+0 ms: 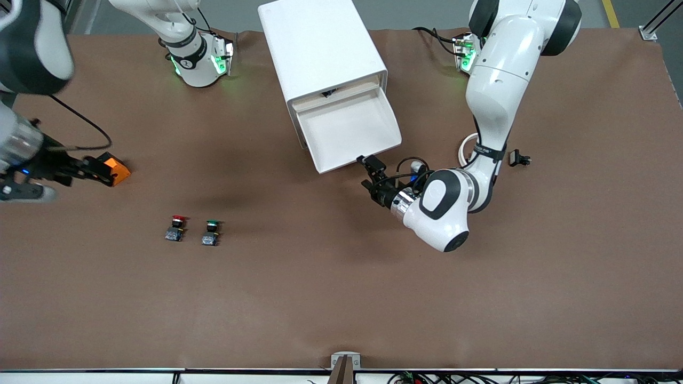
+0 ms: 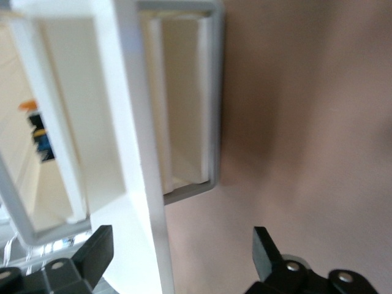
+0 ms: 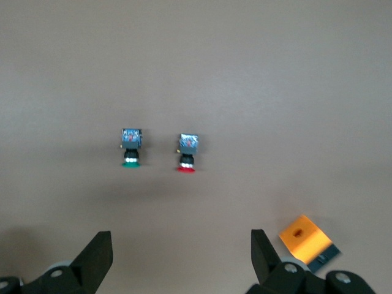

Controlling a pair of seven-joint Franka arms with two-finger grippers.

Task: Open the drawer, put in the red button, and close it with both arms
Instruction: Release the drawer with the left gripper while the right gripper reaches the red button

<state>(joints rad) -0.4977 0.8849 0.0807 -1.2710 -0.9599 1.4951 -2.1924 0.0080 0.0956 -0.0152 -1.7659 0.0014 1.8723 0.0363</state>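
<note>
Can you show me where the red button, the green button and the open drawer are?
red button (image 1: 179,218): front view, on its red cap.
green button (image 1: 213,223): front view, on its green cap.
drawer (image 1: 349,128): front view, on its white floor.

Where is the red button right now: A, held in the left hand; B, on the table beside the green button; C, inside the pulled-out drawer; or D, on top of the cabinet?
B: the red button sits on the bare table right beside the green button, while the drawer stands pulled out with only an orange-capped button in it.
</note>
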